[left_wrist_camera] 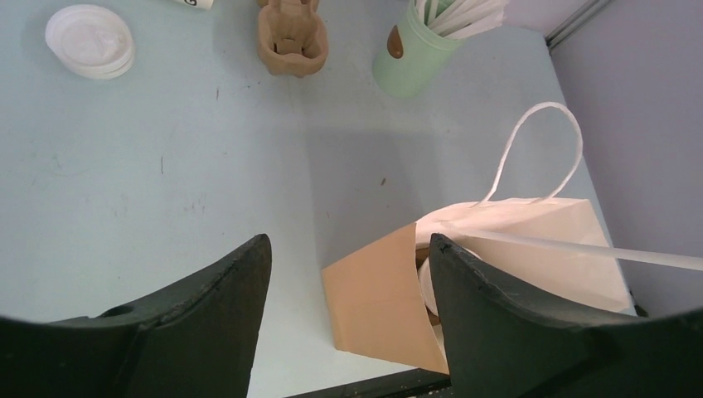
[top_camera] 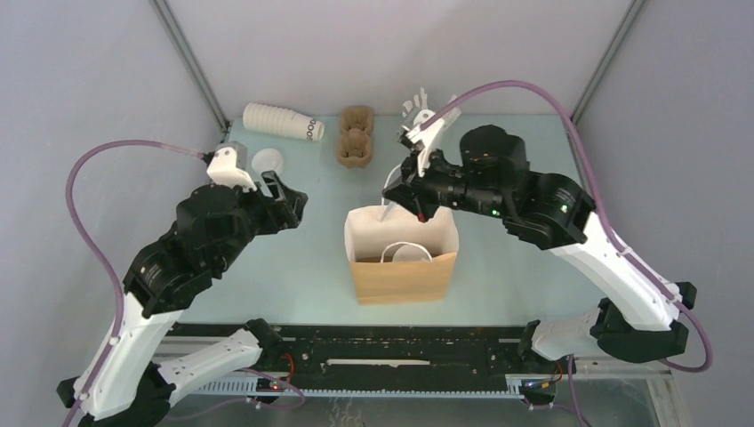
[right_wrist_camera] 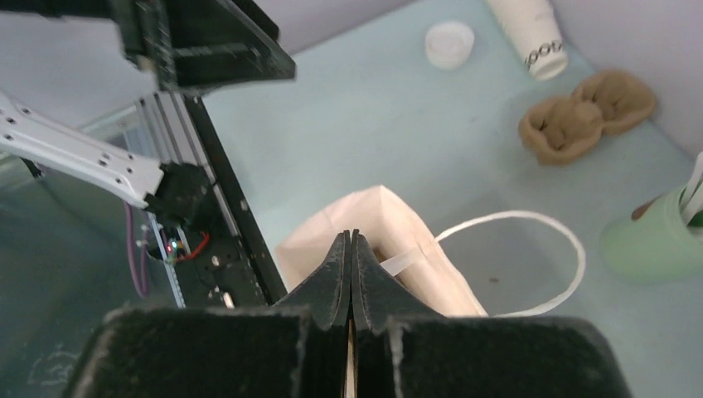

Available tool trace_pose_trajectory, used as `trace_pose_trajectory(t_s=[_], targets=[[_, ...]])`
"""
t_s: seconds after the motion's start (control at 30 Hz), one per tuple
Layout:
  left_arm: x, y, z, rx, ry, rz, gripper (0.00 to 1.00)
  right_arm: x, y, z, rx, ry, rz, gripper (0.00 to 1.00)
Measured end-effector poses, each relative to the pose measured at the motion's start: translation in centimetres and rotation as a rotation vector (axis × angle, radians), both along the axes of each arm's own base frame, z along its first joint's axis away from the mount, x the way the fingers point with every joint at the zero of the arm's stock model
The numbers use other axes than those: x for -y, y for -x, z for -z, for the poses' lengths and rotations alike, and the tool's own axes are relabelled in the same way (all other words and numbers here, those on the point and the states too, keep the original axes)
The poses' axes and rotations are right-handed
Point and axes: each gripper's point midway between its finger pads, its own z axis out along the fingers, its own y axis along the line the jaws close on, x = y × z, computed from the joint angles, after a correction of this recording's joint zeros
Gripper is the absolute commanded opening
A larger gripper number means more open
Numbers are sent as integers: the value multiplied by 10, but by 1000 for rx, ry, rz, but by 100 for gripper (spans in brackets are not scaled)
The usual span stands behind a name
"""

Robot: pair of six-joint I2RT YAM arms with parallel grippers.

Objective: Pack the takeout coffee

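Clamped right gripper tight on white stick over paper bag | hung left gripper spread, empty, beside bag | glimpsed cup inside bag (mostly hidden) | noted white lid well apart on table.

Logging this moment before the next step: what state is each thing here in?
paper bag: upright, mouth open
white lid: flat on the table, on no cup
cup stack: lying on its side
green cup: upright, holding sticks
left hand: open, empty
right hand: shut on a white stick over the bag
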Motion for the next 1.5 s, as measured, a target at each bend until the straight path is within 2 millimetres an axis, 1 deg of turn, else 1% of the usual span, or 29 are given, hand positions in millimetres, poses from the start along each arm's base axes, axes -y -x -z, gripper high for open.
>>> trace_pose_trajectory(t_s=[0.13,0.2,0.23,0.33,0.43,0.53,0.57,0.6,0.63,0.7,0.77,0.8,0.9,0.97,1.07,1.13,1.2,1.23,1.27,1.33,1.43,1.5], targets=[[-4,8,-3,8,36,-2,74,-8,-5,30,-39,70,1,0],[-7,11,-5,15,53,-5,74,-12,-8,40,-47,88,2,3],[-8,12,-6,17,57,-5,74,-14,-10,45,-51,96,4,7],[-9,13,-6,15,65,-8,74,-26,-20,58,-61,119,19,25],[-8,13,-5,13,64,-8,75,-36,-28,68,-72,145,31,48],[-6,11,-4,7,58,-8,75,-37,-32,65,-70,144,43,63],[-6,10,-3,5,55,-8,75,-33,-34,61,-62,139,56,71],[-5,9,-2,0,50,-8,75,-30,-35,54,-53,127,69,91],[-4,8,-1,-3,47,-7,75,-24,-37,48,-41,115,88,99],[-1,4,1,-12,37,-7,75,-9,-38,32,-17,83,125,100],[2,1,1,-20,22,-5,75,13,-38,12,26,48,175,100],[3,-1,-1,-18,19,-6,76,23,-36,4,43,31,195,100],[3,-6,-17,10,17,-16,82,65,-30,-30,119,-40,294,100],[0,-8,-33,44,25,-31,87,98,-26,-51,166,-89,380,100],[-12,-6,-65,127,56,-68,95,136,-25,-70,212,-139,506,100],[-23,-2,-86,189,82,-92,98,162,-24,-82,239,-174,599,100],[-33,2,-106,255,116,-117,100,176,-22,-90,260,-193,647,100],[-38,5,-113,280,128,-123,100,181,-22,-93,270,-200,669,100],[-45,10,-125,319,149,-137,100,185,-22,-95,279,-207,688,100],[-53,15,-140,368,173,-150,100,189,-22,-98,292,-216,713,100],[-62,19,-156,418,194,-174,100,194,-25,-100,308,-219,751,100],[-65,19,-160,432,190,-186,100,196,-26,-102,316,-225,769,100]])
